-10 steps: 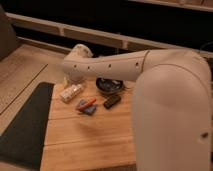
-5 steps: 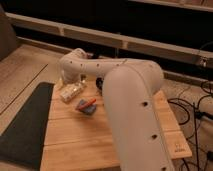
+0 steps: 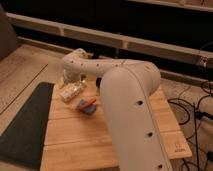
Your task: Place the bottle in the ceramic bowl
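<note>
The bottle [image 3: 70, 92], small and whitish-cream, lies on its side on the wooden table [image 3: 75, 142] at the back left. My gripper [image 3: 71, 79] is at the end of the white arm [image 3: 125, 100], which reaches across to the back left. The gripper hangs above and behind the bottle, and I cannot tell whether it touches it. The ceramic bowl is hidden behind the arm.
A blue-and-orange object [image 3: 86, 105] lies on the table just right of and in front of the bottle. A dark mat [image 3: 25, 125] lies on the floor to the left. Cables [image 3: 197, 112] run along the floor on the right. A dark ledge runs behind the table.
The arm has swung across the middle of the view and now covers the bowl and the black block. The gripper has come down closer to the bottle. The bottle has not moved.
</note>
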You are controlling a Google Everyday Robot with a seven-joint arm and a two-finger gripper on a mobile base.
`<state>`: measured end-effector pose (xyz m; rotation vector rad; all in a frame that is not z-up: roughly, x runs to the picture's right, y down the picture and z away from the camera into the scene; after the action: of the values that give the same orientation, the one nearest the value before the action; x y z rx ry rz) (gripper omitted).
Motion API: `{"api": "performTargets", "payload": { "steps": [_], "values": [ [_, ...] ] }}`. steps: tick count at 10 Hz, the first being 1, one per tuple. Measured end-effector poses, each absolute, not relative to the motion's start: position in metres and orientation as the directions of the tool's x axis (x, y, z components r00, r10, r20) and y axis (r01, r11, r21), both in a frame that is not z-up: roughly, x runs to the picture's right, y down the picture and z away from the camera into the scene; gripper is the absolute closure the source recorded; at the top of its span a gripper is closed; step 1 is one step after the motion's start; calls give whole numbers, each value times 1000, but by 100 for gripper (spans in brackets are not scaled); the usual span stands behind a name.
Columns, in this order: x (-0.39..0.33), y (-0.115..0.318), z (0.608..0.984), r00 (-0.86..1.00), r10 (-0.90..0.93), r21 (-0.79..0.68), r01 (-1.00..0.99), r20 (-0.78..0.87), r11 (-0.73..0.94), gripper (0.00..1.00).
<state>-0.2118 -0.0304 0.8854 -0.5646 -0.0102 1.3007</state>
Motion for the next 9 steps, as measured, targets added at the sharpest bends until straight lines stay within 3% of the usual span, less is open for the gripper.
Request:
{"api": "performTargets", "payload": {
  "steps": [5,9],
  "values": [
    [-157,-63,932,-169,934,-188,-954,-315,-236,35],
    [-147,-68,940,-250,918,-156,-939,-306,-308,35]
  ]
}}
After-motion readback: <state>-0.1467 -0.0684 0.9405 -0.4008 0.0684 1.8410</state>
